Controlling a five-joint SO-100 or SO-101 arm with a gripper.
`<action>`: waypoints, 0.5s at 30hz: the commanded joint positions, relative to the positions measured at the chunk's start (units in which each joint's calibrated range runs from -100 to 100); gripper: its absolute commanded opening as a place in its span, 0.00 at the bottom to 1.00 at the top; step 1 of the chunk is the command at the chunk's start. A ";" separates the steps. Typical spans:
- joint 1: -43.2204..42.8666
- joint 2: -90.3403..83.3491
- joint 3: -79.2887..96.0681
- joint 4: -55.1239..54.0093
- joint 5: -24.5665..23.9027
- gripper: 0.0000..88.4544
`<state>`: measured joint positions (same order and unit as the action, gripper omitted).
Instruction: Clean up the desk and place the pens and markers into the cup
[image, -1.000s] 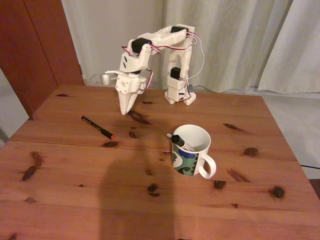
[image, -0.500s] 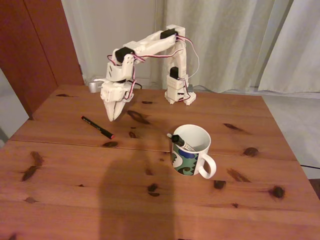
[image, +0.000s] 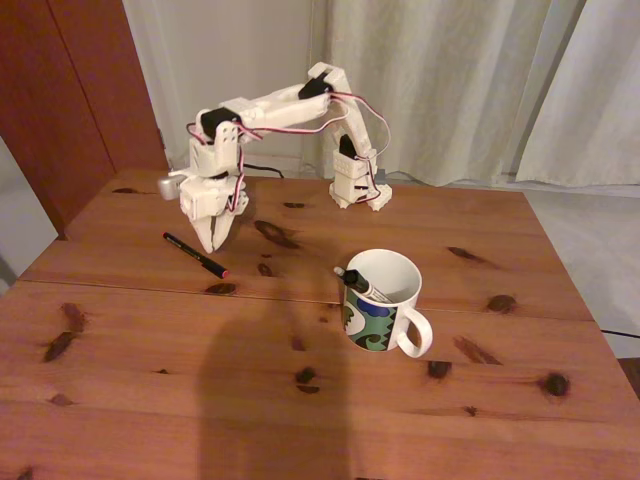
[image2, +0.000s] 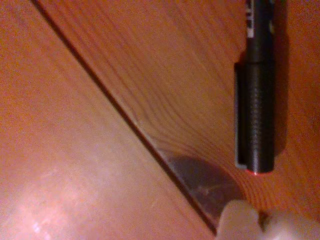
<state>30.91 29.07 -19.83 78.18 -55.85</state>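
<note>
A thin black pen (image: 183, 246) with a red tip lies on the reddish-brown desk (image: 140, 400) at the left in the fixed view. My gripper (image: 212, 246) points straight down just behind its middle, fingers together and holding nothing. In the wrist view the pen (image2: 255, 100) runs down the right side, and its red end stops a little above my gripper (image2: 262, 222) at the bottom edge. The cup (image: 382, 318), white with a blue-green pattern, stands right of centre. A white marker (image: 363, 286) with a black cap leans inside it.
The arm's base (image: 357, 190) is fixed at the desk's far edge in front of pale curtains. A seam between planks (image2: 115, 105) crosses the wrist view diagonally. A dark shadow falls across the near middle of the desk.
The arm has swung left and stretched out, carrying the gripper from near the desk's back centre down to just above the black pen. Cup, marker and pen have not moved.
</note>
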 joint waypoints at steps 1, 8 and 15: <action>-0.72 2.17 -6.14 1.17 -0.15 0.01; -0.72 6.89 -10.20 1.17 -0.15 0.01; 2.26 6.64 -9.66 1.26 0.16 0.01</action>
<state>31.28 36.69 -27.05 79.01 -55.85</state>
